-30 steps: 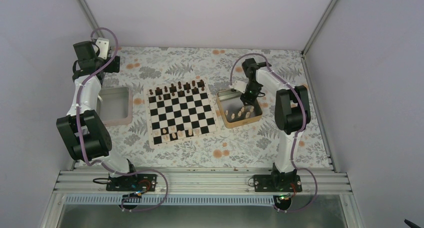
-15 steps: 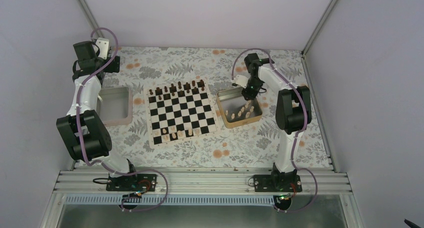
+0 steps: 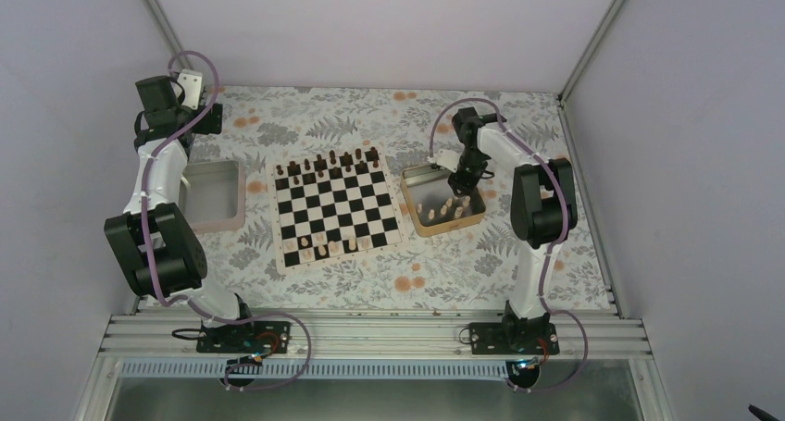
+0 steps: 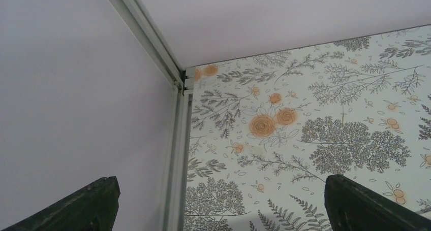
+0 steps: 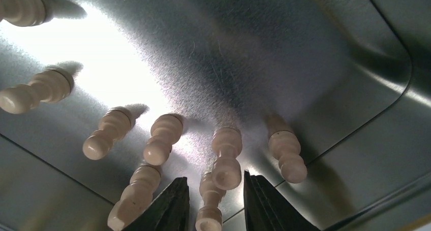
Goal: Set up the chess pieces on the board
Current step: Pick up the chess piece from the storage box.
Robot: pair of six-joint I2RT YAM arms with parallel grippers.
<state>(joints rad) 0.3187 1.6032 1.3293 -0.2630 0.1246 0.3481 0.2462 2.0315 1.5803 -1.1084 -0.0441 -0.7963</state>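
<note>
Gold tin tray, just right of the flat black-and-white checked board, holds a scatter of tiny tan natural-wood chess pieces standing upright. The right gripper reaches into it, its 2 fingers narrowly parted astride 1 piece, with nothing clamped. The left gripper hangs wide open and empty near the far left corner. A short row of tan pieces stands along the board's near edge, opposite dark brown pieces on the far side. The job looks well short of finished.
</note>
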